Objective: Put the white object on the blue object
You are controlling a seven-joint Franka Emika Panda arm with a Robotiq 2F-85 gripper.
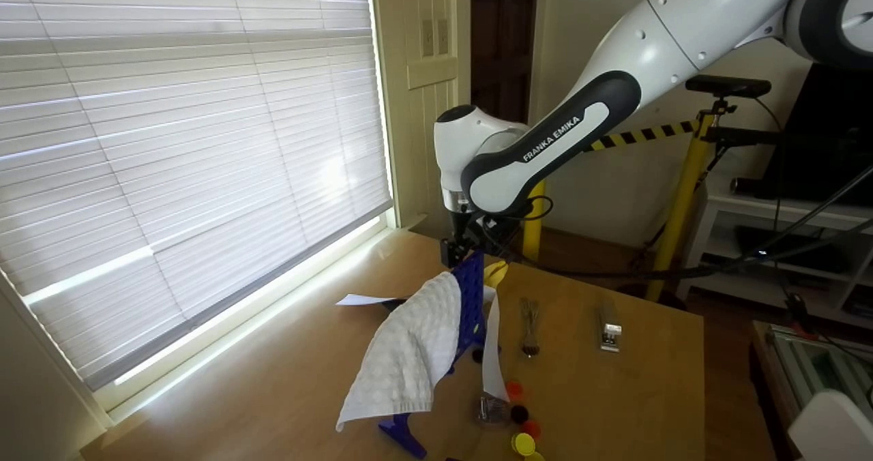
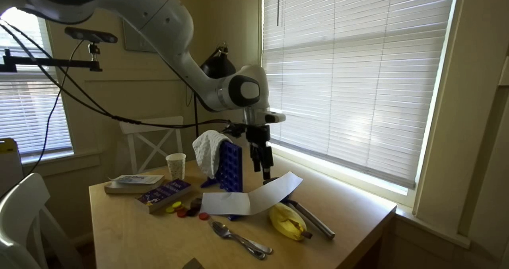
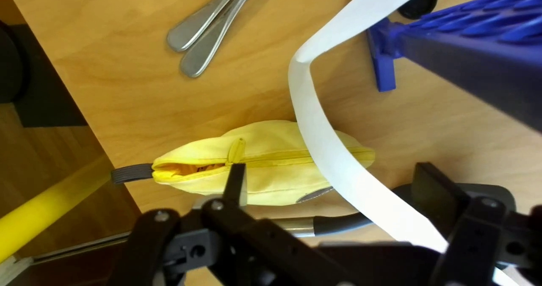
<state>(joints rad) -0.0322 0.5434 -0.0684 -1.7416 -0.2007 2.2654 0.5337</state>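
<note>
Wrist view: hand (image 3: 332, 179) spread, bottom; sideways swing could clip blue plastic grid (image 3: 465, 61), upper right, shedding draped white textured cloth (image 1: 409, 352) (exterior view).

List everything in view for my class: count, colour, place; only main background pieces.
Table: 1, tan, foreground
Blue frame: 1, blue, on table
Cloth: 1, white, draped over blue frame
Banana pouch: 1, yellow, near table edge
Paper: 1, white, crossing over pouch
Utensil: 1, black and silver, beside pouch
Cutlery: 2 visible, silver, table
Discs: several, red, yellow, black, table
Container: 1, apparently clear, beside discs
Stapler-like object: 1, silver, table
Books: 2+, purple and pale, near discs
Cup: 1, white, patterned, beside books
Blinds: 2+, white, beyond table
Chairs: 2+, white, around table
Lamp: 1, black, beyond table
Arm: 1, white and black, above table
Gripper: 1, black, open, above table
</note>
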